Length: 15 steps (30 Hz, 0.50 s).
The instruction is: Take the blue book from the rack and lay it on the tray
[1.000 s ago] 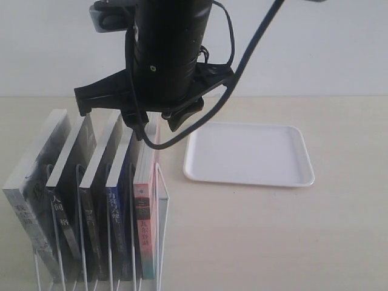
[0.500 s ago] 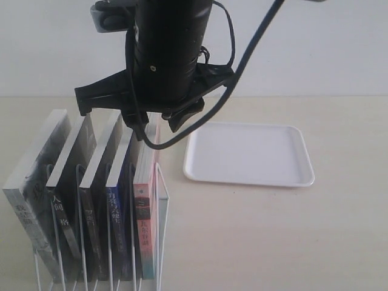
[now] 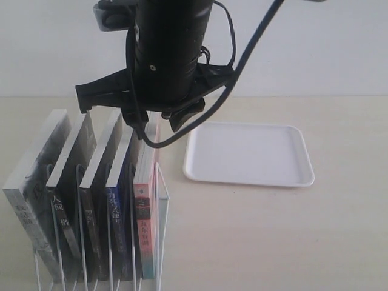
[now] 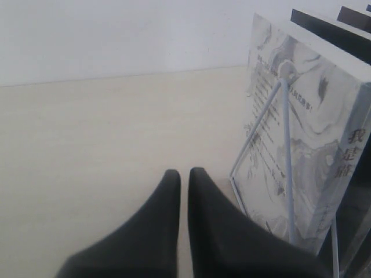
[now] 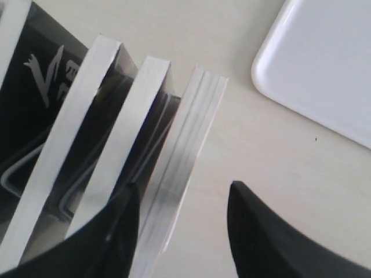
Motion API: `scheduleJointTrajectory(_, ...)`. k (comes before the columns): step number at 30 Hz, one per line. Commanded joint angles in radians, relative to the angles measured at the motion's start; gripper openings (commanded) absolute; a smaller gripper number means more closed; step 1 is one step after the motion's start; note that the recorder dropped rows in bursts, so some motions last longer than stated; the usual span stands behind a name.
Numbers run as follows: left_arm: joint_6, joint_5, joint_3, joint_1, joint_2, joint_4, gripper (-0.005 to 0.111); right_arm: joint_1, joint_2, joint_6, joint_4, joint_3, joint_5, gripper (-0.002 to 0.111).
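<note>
Chinese chars are printed on the spines. "我是" is read on the marbled book (image 4: 301, 133), leftmost; "人间" on the 2nd book (image 3: 60, 212). Chars on the blue book (image 3: 116, 212) look like "月亮与六便士"; those on the pink book (image 3: 144, 224) are hard to read.

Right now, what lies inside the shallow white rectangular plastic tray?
Nothing lies in the shallow white rectangular plastic tray; the black right gripper hides at most its far left corner in the exterior view.
</note>
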Motion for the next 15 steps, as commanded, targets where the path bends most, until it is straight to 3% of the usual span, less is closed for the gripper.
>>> scheduleJointTrajectory(1,-0.007,0.001,0.003,0.004,-0.003,0.000,0.005,-0.001,-0.001,0.027,-0.006,-0.003,0.002,0.046)
scheduleJointTrajectory(15,-0.007,0.001,0.003,0.004,-0.003,0.000,0.005,-0.001,0.044,0.051,0.049,-0.001,-0.034,0.045)
